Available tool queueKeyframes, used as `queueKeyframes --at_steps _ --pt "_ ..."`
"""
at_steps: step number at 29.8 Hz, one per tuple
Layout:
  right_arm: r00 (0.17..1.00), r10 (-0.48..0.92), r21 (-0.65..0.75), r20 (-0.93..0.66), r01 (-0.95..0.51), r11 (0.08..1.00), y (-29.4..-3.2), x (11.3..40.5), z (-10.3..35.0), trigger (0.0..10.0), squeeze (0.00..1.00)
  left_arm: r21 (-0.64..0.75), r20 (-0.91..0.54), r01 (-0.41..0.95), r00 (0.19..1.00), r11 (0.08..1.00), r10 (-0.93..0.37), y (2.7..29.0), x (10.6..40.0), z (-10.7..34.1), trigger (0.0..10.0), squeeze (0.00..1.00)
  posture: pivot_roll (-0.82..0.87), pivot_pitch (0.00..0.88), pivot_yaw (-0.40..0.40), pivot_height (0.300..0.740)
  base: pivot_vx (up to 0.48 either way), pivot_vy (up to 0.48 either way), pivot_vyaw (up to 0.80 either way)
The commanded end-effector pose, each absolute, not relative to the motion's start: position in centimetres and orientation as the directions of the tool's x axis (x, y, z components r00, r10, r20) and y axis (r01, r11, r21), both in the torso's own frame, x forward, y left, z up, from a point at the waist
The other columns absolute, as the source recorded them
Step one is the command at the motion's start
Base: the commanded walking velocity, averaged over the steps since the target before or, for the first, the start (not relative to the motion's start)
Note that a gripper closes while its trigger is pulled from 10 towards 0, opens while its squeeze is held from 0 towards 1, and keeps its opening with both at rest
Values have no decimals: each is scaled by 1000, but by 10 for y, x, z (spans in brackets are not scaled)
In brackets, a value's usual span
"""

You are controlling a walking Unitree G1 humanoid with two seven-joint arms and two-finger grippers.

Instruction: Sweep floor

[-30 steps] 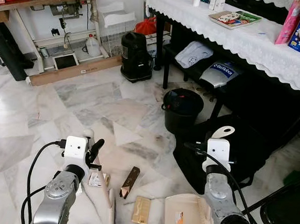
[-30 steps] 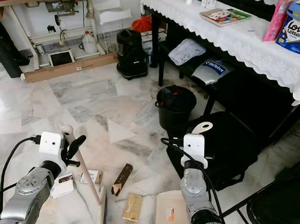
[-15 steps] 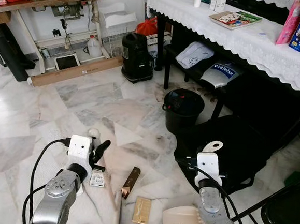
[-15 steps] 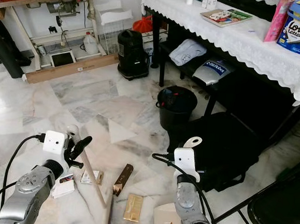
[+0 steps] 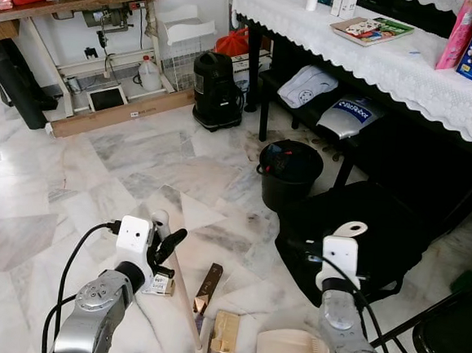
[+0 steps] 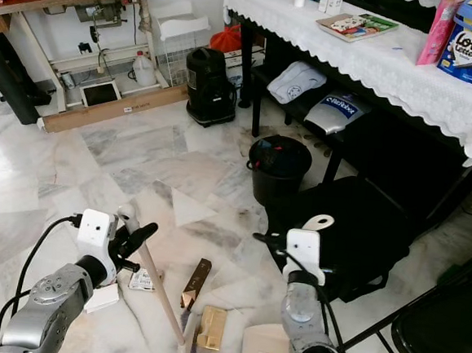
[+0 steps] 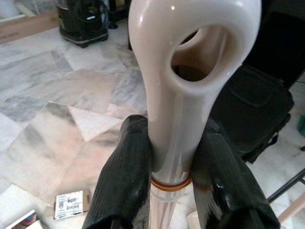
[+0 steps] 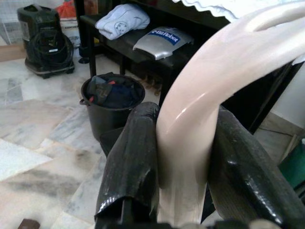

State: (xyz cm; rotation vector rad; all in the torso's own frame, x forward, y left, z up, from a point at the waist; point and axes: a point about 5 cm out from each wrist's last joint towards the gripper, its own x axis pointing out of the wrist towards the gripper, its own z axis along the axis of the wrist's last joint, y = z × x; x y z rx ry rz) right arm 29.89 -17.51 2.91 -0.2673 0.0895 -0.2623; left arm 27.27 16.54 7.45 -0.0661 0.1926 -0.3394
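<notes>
My left gripper (image 7: 174, 167) is shut on the cream broom handle (image 5: 179, 291) just below its loop end. The handle slants down to the floor between a small printed card (image 5: 158, 283) and a brown wrapper (image 5: 207, 285). A tan packet (image 5: 224, 332) lies just left of the cream dustpan (image 5: 287, 352), which rests on the marble floor at the bottom of the view. My right gripper (image 8: 183, 157) is shut on the dustpan's upright handle (image 5: 350, 230).
A black bucket (image 5: 288, 172) with dark cloths stands ahead, with a black bag (image 5: 379, 229) to its right beside the dustpan handle. A table with a white lace cloth (image 5: 375, 65) runs along the right. A black vacuum (image 5: 216, 91) sits at the back, and a dark chair (image 5: 452, 341) at the lower right.
My left gripper and the broom handle have moved right, closer to the brown wrapper, and the broom's lower end has swung right toward the tan packet. The dustpan stays near the packet.
</notes>
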Motion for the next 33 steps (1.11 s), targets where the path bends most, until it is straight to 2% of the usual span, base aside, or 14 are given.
queueKeyframes --at_steps 1,15,21,26,33 --pt "964 -259 -283 -63 231 931 -171 302 30 10000 0 -102 -181 326 923 940 -340 171 270 76 10000 0 211 44 87 740 0 0 0" --pt "966 -259 -233 -17 248 940 -168 312 43 10000 0 -102 -190 344 914 933 -358 171 269 76 10000 0 217 27 91 740 0 0 0" --pt "959 -283 -168 15 281 945 -173 316 51 10000 0 -102 -194 350 911 931 -364 171 269 76 10000 0 209 23 97 740 0 0 0" --pt "962 -264 -217 70 273 937 -176 325 64 10000 0 -101 -183 352 913 931 -365 169 271 78 10000 0 213 20 93 740 0 0 0" --pt "969 -247 -242 7 241 940 -174 315 47 10000 0 -92 -188 346 915 934 -358 174 267 79 10000 0 225 29 91 740 0 0 0"
